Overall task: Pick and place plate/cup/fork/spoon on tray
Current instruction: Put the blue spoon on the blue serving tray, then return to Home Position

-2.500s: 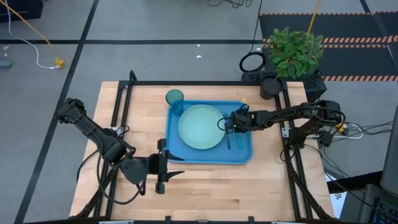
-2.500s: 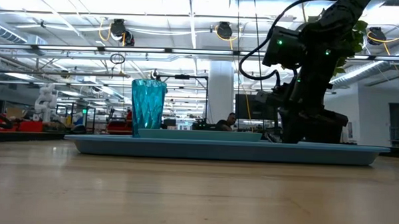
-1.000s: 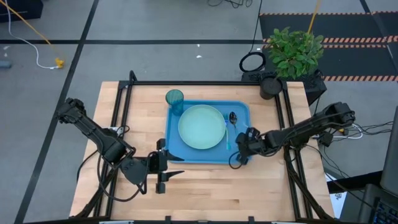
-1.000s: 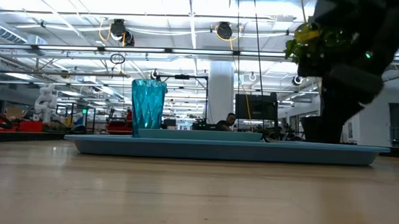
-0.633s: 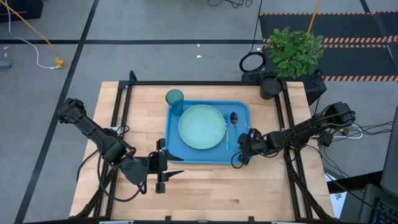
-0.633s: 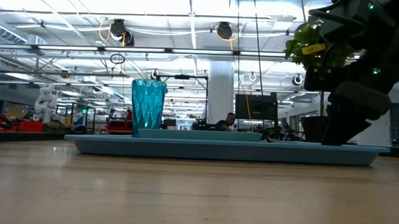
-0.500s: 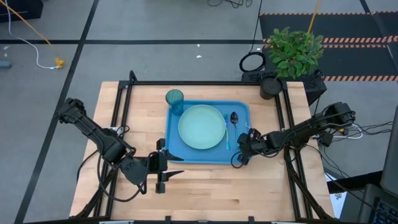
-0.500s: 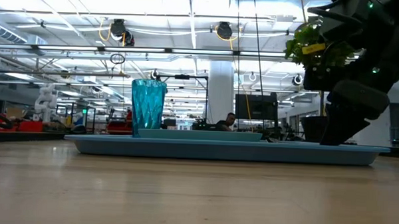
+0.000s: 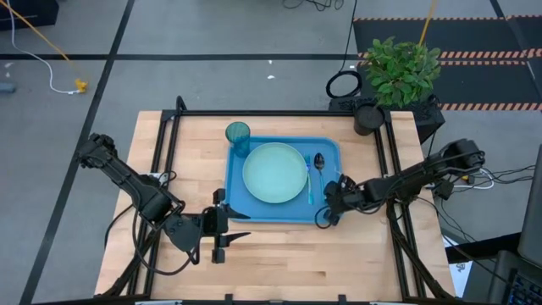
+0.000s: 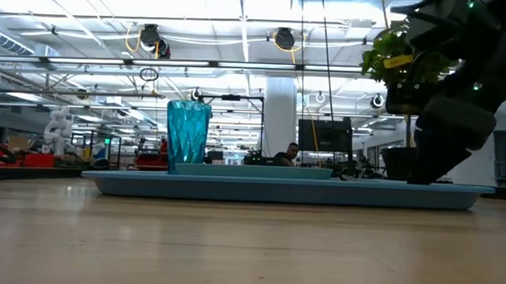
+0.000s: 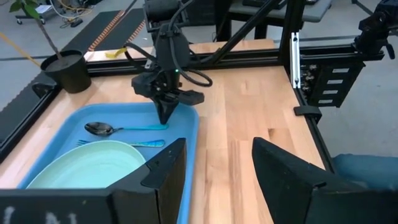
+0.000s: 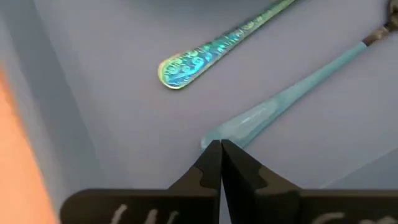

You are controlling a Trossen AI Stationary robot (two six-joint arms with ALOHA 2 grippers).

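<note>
Cutlery sits beside the plate (image 9: 274, 173) on the tray (image 9: 240, 203): the spoon (image 9: 318, 166) and fork (image 9: 310, 187) lie at the plate's 3 o'clock, and the cup (image 9: 238, 134) stands at its 11 o'clock, at the tray's far corner. Your right gripper (image 9: 325, 217) hangs over the tray's 5 o'clock corner, its fingers pressed together and holding nothing. The left gripper (image 9: 238, 237) waits near the tray's 7 o'clock corner, fingers apart and empty.

You should expect both utensils to be light, stiff and slick on the smooth tray, lying too flat to pinch easily; I judge the mid-handle the safest hold.

Your right wrist view shows what the high view cannot: the closed fingertips (image 12: 221, 151) right at the spoon's (image 12: 283, 99) handle end, with the fork's (image 12: 217, 48) handle just beyond. The low view shows the cup (image 10: 188, 135) standing upright.
</note>
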